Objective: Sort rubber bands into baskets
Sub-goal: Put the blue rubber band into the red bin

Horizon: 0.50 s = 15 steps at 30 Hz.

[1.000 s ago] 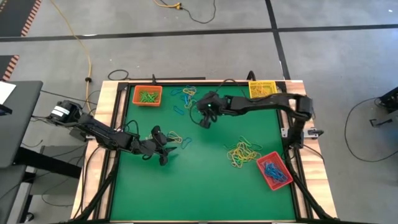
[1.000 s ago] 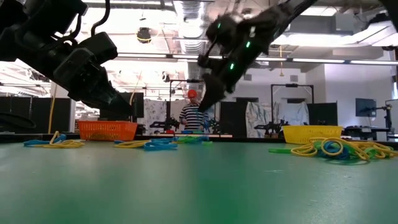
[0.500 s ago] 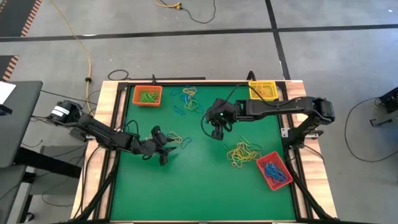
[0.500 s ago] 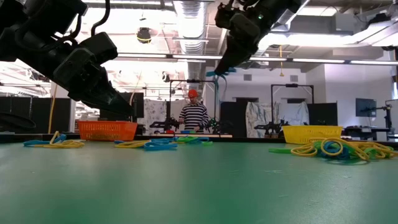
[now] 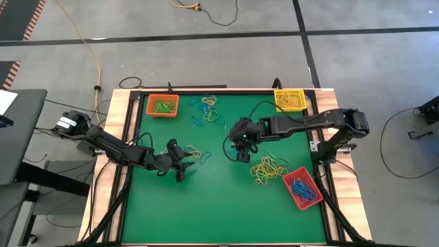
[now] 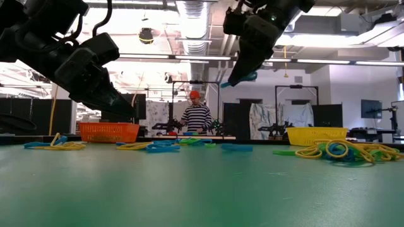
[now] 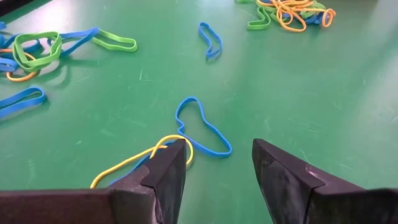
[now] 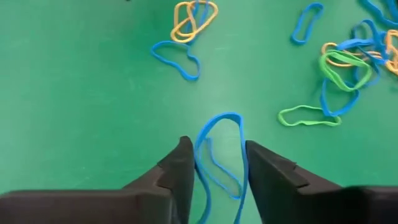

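Right gripper (image 5: 241, 152) hangs near mid-table, fingers parted, a blue band (image 8: 219, 155) dangling loosely between them. Treat it as light and floppy; pinch one strand. Left gripper (image 5: 182, 167) waits open near the left edge

Three baskets (image 5: 162, 106) on the table (image 5: 212, 206): at eleven o'clock, one o'clock and four o'clock from centre, each with rubber bands (image 5: 208, 110) inside. Loose bands at twelve o'clock between the two far baskets; another heap just beside the four-o'clock basket, toward centre. Left gripper (image 5: 185, 165) low at nine o'clock beside a few bands. Right gripper (image 5: 241, 152) raised near centre, between the two heaps.
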Each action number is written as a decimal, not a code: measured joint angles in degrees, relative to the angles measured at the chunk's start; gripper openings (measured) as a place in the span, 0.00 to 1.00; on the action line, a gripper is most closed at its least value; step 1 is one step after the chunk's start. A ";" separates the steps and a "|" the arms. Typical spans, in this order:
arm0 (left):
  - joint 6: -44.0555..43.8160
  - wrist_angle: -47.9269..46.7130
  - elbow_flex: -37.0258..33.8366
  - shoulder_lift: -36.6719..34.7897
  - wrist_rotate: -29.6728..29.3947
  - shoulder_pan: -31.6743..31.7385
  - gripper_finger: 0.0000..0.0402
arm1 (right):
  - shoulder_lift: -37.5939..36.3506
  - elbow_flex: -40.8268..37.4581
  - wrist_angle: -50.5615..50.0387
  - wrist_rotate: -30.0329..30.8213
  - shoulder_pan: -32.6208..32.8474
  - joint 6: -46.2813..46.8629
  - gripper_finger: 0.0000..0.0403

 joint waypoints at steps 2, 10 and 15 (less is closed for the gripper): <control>0.00 0.00 0.00 0.00 0.01 0.00 0.43 | 0.01 0.00 0.00 0.01 0.70 -0.26 0.44; 0.00 0.00 0.00 0.00 0.00 0.00 0.43 | 0.02 0.01 -4.46 1.79 4.19 -0.48 0.16; 0.00 0.00 0.00 0.00 0.00 0.00 0.43 | 0.03 0.02 -8.80 2.02 6.81 2.58 0.05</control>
